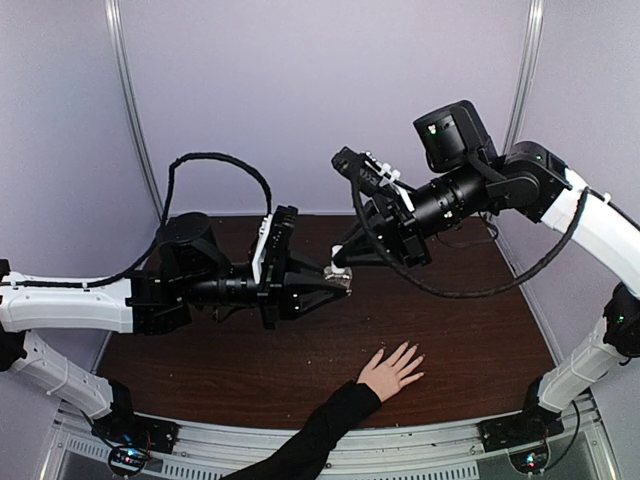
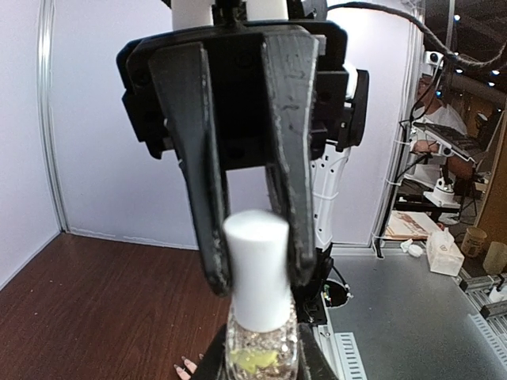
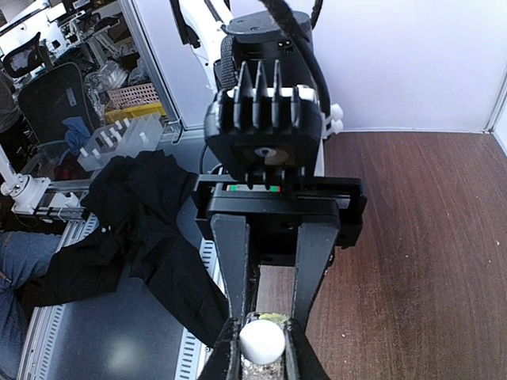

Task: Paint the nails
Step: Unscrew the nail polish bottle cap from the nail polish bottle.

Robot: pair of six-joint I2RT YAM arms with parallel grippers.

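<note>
Above the table (image 1: pixel 200 360), well apart from the nails (image 1: pixel 414 352), left claw (image 1: pixel 333 284) grips the bottle (image 2: pixel 261 352) and right claw (image 1: pixel 341 259) clamps its white cap (image 2: pixel 256 269): twist off gently, keep the bottle steady.

**Enclosure and surroundings.** A dark wood-grain table top (image 1: pixel 200 370) is bounded on the left, far and right sides by plain pale-lavender wall panels (image 1: pixel 300 90). Slim metal posts (image 1: pixel 128 100) stand at the far corners. A silver metal rail (image 1: pixel 430 440) runs along the near edge. Lighting is even and diffuse. Outside the panels the wrist views show a dark office chair (image 3: pixel 46 91) and a pink basket (image 3: pixel 131 96).
</note>
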